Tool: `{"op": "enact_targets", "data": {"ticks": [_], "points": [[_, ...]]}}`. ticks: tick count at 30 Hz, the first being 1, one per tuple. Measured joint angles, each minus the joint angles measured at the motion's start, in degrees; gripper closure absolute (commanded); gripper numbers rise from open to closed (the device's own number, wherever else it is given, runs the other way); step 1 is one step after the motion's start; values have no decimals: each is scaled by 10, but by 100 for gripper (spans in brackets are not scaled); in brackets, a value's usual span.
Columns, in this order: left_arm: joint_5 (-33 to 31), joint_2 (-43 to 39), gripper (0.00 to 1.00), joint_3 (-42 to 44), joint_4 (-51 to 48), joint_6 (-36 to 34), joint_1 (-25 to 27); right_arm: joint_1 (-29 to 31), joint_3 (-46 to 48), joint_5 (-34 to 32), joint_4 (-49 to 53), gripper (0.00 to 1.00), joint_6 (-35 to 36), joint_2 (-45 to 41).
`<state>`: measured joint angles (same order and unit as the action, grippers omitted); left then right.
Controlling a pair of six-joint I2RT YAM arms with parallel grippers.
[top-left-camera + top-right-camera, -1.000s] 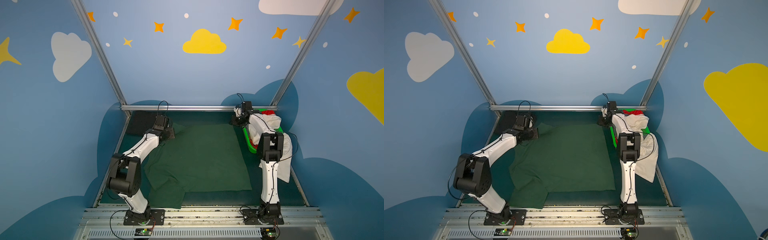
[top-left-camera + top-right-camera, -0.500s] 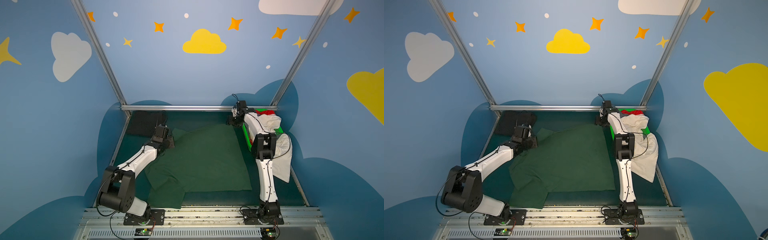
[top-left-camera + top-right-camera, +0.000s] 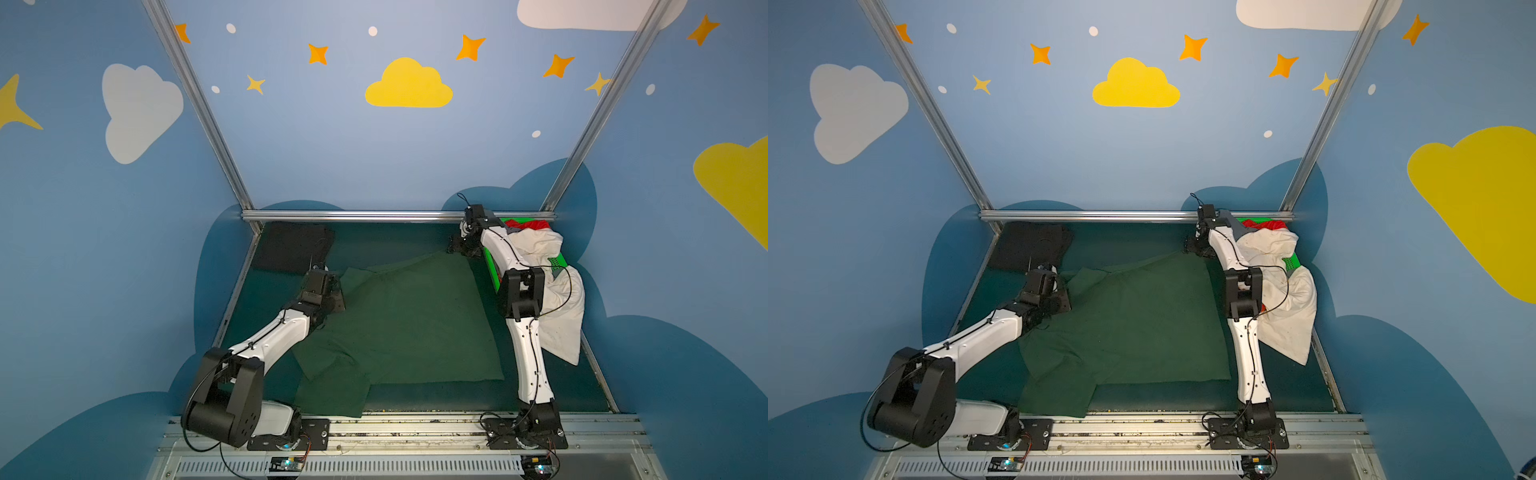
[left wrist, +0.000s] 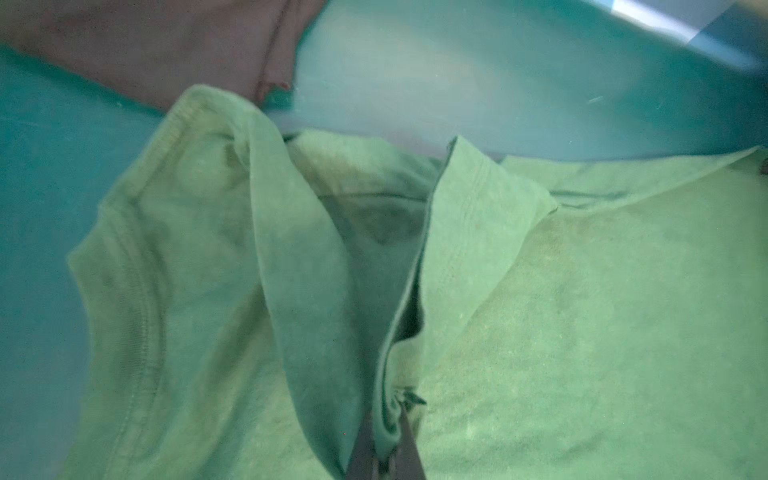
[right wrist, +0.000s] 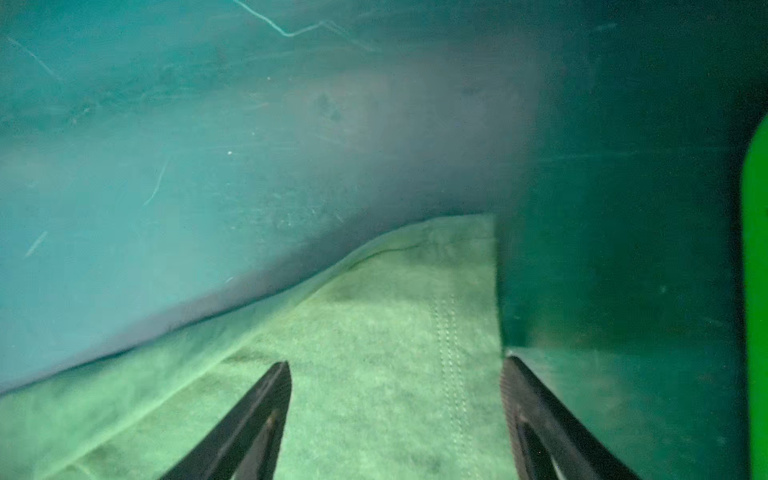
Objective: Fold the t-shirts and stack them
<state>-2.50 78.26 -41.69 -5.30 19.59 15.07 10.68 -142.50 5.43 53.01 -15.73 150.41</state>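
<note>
Left fingers (image 4: pixel 409 446) were pressed together on a bunched ridge of the dark green t-shirt (image 3: pixel 407 324). The shirt lay spread over the middle of the bench (image 3: pixel 436 395) in both top views, its left edge rumpled at the grip. Right fingers (image 5: pixel 266 399) stood apart over the shirt's upper right corner, holding nothing, and the right wrist view showed a double-stitched hem between them. A black t-shirt (image 3: pixel 291 247) lay folded at the upper left of the bench. A cream-white t-shirt (image 3: pixel 557 299) hung over the bright green basket (image 3: pixel 490 270) at the right. Cloth like this looked light and limp, likely to sag or bunch when lifted. The stitched hems and corners seemed the surest holds, with both layers pinched together and the edge kept taut between two grips.
</note>
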Motion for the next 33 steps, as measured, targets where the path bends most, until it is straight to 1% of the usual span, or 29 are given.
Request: {"op": "enact_targets", "data": {"ticks": [4,7,11,14,17,22,26,31,33], "points": [[-12,-15,96,38,17,10,0,2,1,5,-1,23,-20,0],[-18,-16,96,59,25,17,0,3,18,17,-11,23,-40,-3],[-19,-16,96,70,30,21,0,4,52,28,-28,23,-73,-19],[-19,-16,96,73,39,22,0,5,62,49,-39,25,-104,-24],[-21,-20,96,82,45,23,6,8,77,64,-56,25,-127,-28],[-23,-27,96,101,60,23,18,27,114,76,-81,26,-161,-50],[-26,-27,96,104,61,23,19,50,117,73,-84,26,-175,-54],[-26,-27,96,104,61,23,19,75,142,59,-77,26,-181,-82],[-26,-24,96,104,61,23,20,80,138,35,-64,26,-177,-87]]}}
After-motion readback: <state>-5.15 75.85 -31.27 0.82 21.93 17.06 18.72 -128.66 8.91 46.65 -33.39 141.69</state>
